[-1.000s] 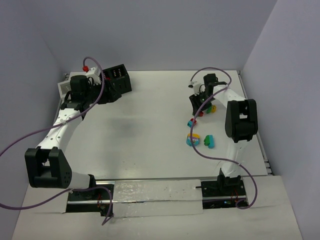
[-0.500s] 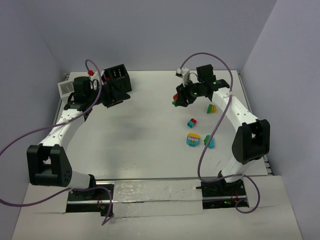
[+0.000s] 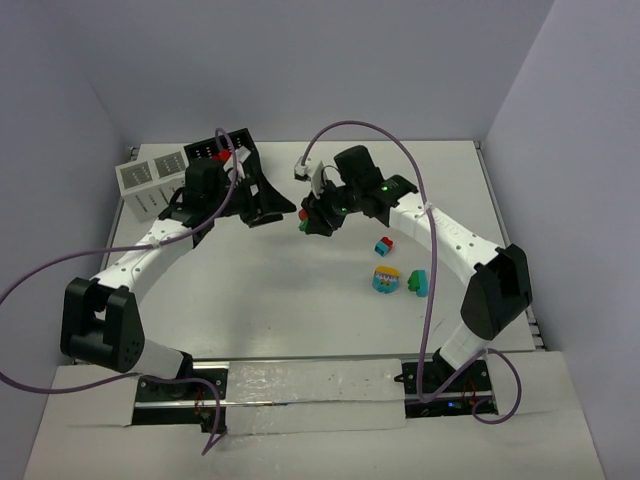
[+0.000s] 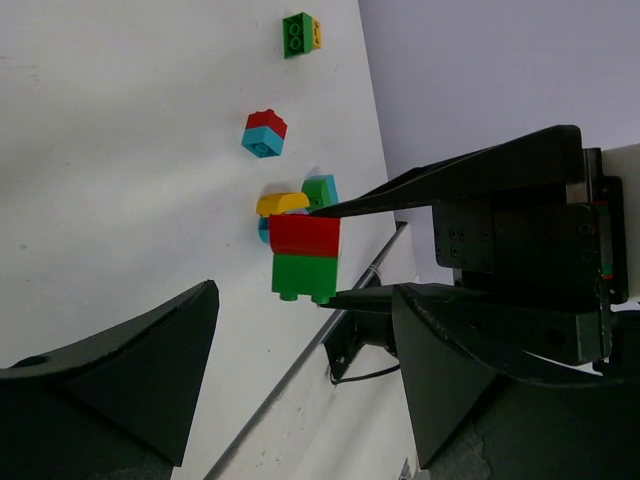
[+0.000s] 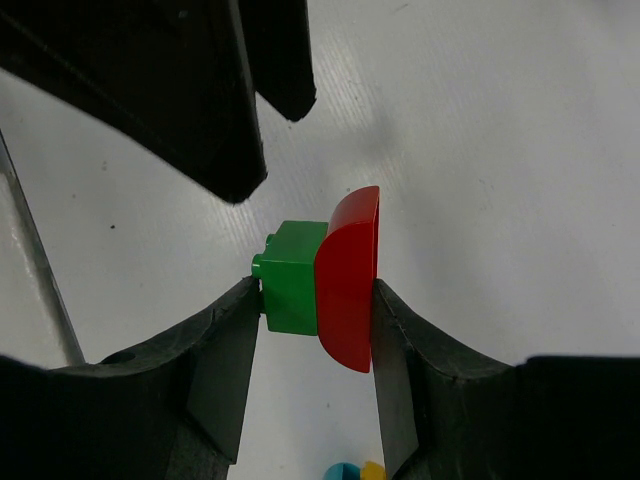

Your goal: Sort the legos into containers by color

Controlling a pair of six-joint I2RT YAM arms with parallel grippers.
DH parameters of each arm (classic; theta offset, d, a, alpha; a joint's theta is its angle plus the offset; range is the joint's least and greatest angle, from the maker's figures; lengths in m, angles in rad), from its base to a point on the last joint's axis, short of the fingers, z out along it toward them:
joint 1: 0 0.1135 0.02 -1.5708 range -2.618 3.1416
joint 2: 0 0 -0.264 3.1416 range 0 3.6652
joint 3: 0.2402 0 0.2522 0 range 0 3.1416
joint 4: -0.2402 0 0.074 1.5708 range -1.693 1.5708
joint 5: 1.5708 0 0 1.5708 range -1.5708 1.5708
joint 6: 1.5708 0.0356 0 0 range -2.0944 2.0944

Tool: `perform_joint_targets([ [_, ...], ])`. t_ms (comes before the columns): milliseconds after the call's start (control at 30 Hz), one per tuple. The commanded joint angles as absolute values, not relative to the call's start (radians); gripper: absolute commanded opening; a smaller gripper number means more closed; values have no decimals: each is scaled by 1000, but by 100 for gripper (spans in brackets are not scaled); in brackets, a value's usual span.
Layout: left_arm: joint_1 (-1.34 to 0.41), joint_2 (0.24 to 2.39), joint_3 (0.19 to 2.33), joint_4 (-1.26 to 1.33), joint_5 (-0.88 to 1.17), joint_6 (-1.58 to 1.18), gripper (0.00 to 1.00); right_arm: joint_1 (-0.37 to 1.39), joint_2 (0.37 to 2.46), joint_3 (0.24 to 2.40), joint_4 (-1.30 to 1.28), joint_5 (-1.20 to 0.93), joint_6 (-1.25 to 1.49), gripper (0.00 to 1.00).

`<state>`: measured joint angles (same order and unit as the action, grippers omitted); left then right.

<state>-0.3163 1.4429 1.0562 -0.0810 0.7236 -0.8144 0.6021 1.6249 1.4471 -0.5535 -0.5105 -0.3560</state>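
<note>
Right gripper (image 3: 312, 222) clamps a red-and-green brick (image 5: 340, 275) above mid-worktop (image 3: 250, 290). The left gripper (image 3: 272, 208), fingers spread wide, stands close at its 9 o'clock. At the brick's 4 o'clock lie a red-and-teal brick (image 3: 383, 244), a rounded cyan-and-yellow piece (image 3: 386, 279) and a green-and-teal brick (image 3: 417, 283). The black box (image 3: 208, 150), partly hidden by the left arm, and the white box (image 3: 148, 180) sit at the worktop's 10 o'clock.

— What closes in the white bench (image 3: 300, 310)?
— Plain pale lavender on three sides: back wall (image 3: 330, 70), left wall (image 3: 45, 190), right wall (image 3: 585, 160). The light is soft and even, the shadows faint. A shiny strip (image 3: 310, 385) lines the near edge.
</note>
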Motion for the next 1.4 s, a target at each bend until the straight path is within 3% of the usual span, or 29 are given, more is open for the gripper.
perform_joint_targets([
  [0,-353,1433,1037,0,730,-855,79,624,1574,1477,-492,-449,-331,26],
  [767,-407,1463,1030,7,669,-823,75,650,1558,1494,-472,-483,-297,27],
  [1067,-407,1478,1007,45,710,-861,63,651,1548,1499,-462,-483,-284,27],
  [1367,-407,1483,1005,58,722,-865,60,651,1543,1503,-464,-510,-275,27],
])
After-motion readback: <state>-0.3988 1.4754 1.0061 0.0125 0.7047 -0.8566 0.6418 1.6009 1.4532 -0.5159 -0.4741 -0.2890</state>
